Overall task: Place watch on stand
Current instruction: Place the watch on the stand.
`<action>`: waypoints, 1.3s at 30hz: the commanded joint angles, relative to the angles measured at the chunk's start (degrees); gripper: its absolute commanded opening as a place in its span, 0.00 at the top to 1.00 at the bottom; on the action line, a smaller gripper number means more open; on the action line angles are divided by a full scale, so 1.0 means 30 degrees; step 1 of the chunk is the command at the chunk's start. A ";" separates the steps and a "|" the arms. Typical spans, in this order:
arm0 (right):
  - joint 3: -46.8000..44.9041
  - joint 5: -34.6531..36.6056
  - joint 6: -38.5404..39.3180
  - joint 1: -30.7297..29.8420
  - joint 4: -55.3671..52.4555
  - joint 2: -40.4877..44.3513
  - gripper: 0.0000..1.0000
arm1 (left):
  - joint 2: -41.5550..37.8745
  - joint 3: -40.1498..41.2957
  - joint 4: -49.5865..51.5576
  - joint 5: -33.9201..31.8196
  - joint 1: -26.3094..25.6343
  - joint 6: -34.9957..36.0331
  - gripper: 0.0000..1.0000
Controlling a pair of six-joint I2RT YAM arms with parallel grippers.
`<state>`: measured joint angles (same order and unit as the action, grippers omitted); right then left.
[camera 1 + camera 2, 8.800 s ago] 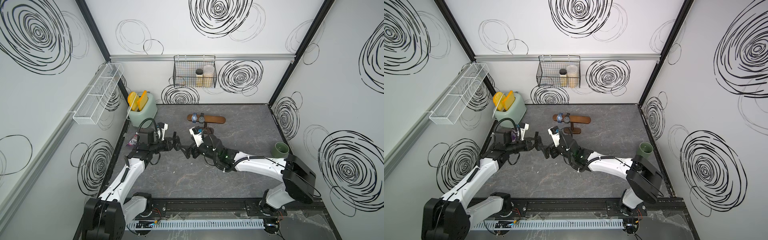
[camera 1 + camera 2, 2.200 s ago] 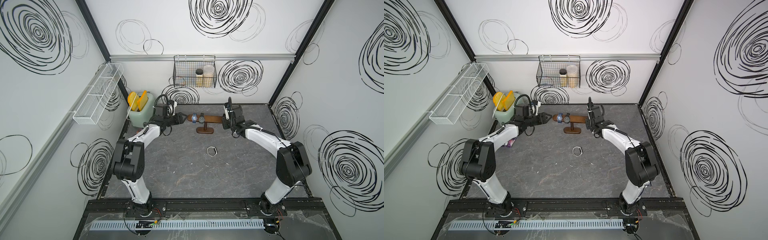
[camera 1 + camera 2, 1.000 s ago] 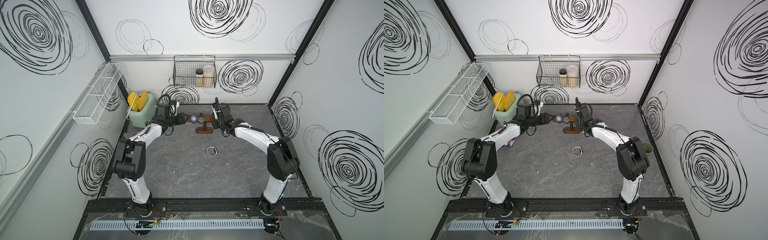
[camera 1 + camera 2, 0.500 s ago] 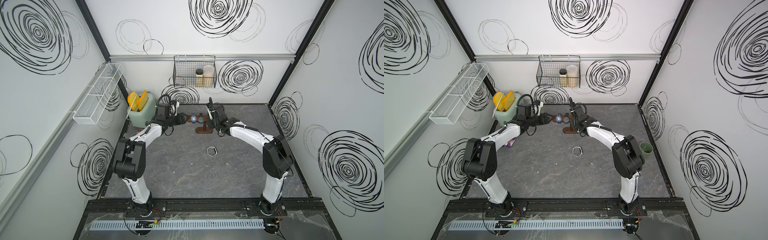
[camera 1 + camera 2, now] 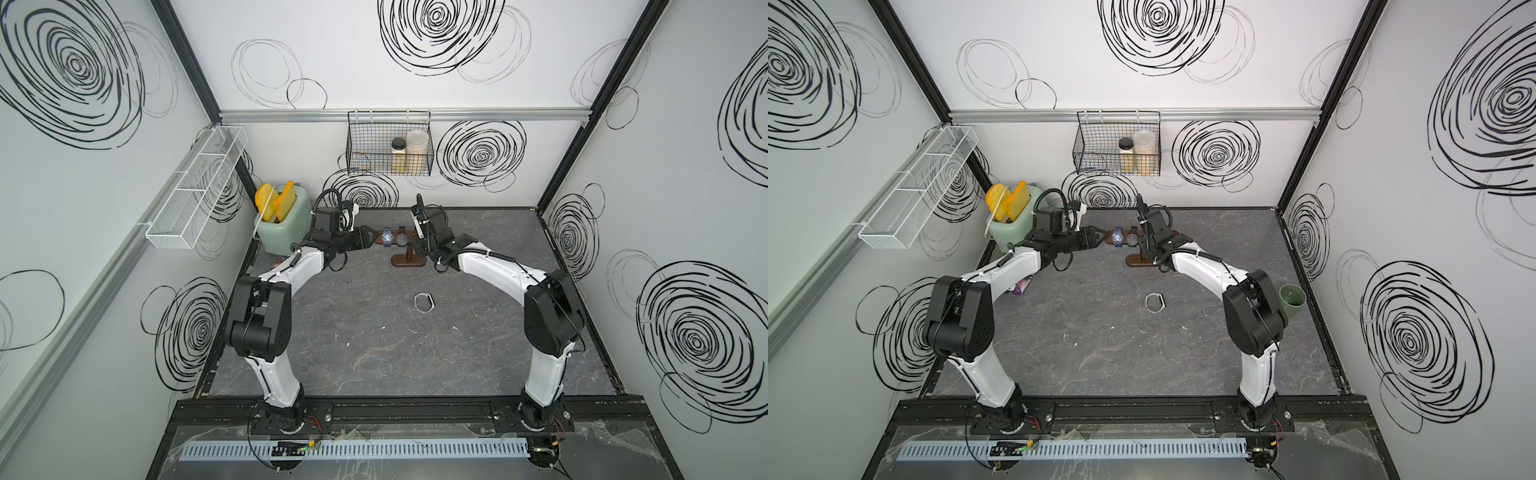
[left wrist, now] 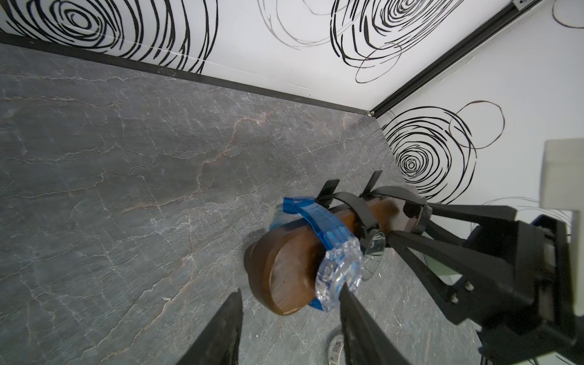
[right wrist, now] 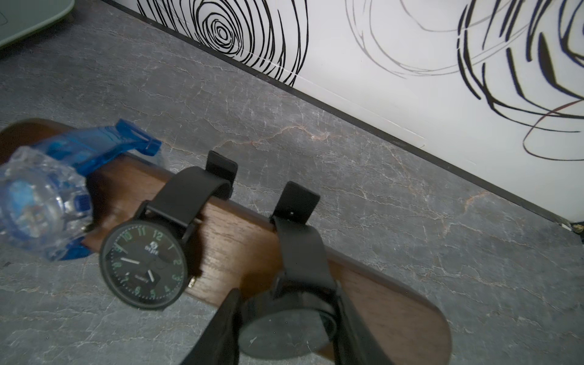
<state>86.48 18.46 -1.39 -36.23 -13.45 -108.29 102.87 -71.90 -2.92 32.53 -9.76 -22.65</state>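
The dark wooden stand (image 5: 409, 262) is at the back middle of the floor. A blue and clear watch (image 7: 38, 202) and a black watch with green numerals (image 7: 143, 262) hang on its bar (image 7: 227, 240). My right gripper (image 7: 287, 294) is shut on a third watch (image 7: 284, 331), black with a dark face. Its strap (image 7: 300, 252) loops over the bar to the right of the other two. My left gripper (image 6: 289, 300) is open at the bar's left end (image 6: 284, 271). One fingertip (image 6: 346, 295) is right beside the blue watch (image 6: 339, 271).
A pale looped band (image 5: 424, 302) lies on the floor in front of the stand. A green toaster (image 5: 284, 226) stands in the back left corner, a green cup (image 5: 1292, 300) by the right wall. A wire basket (image 5: 388, 149) hangs on the back wall.
My right gripper has moved left along the bar with the black watch, closer to the other two watches. The left arm has moved to the bar's left end.
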 commanded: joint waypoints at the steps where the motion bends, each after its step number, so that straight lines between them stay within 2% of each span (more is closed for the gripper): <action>1: 0.0672 0.0276 0.0331 -0.0180 -0.0108 -0.0078 0.56 | 0.0280 -0.0636 -0.0244 0.0314 -0.0064 0.0184 0.46; 5: 0.0689 0.0298 0.0448 -0.0205 0.0052 -0.0056 0.54 | 0.0303 -0.0641 -0.0230 0.0346 -0.0080 0.0169 0.47; 12: 0.0931 0.0127 0.0523 -0.0228 0.0379 -0.0167 0.45 | 0.0335 -0.0672 -0.0199 0.0361 -0.0066 0.0169 0.46; 18: 0.0911 0.0331 0.0655 -0.0299 0.0854 -0.0188 0.42 | 0.0358 -0.0701 -0.0172 0.0391 -0.0062 0.0213 0.46; 23: 0.0240 0.1152 0.0977 -0.0346 0.1810 0.0826 0.38 | 0.0346 -0.0756 -0.0170 0.0458 -0.0061 0.0169 0.47; 26: -0.0526 0.1622 0.0979 -0.0380 0.2356 0.2201 0.33 | 0.0291 -0.0772 -0.0082 0.0435 -0.0058 0.0198 0.46; 30: -0.2459 0.1766 -0.0358 -0.0347 0.1423 0.4805 0.25 | 0.0178 -0.0977 0.0452 -0.0095 -0.0007 0.0379 0.46; 35: -0.7300 -0.1000 -0.3574 -0.0381 -0.0649 0.8010 0.24 | -0.0364 -0.1404 0.2275 -0.1800 0.0434 0.0509 0.46; 39: -1.1818 -0.4040 -0.5616 -0.0395 0.0875 0.9284 0.25 | -0.1243 -0.0924 0.2516 -0.1980 0.0982 -0.0090 0.46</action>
<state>57.87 13.72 -11.40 -37.01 -9.93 -79.83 102.50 -74.32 3.84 28.49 -8.23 -22.31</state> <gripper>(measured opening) 0.751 0.543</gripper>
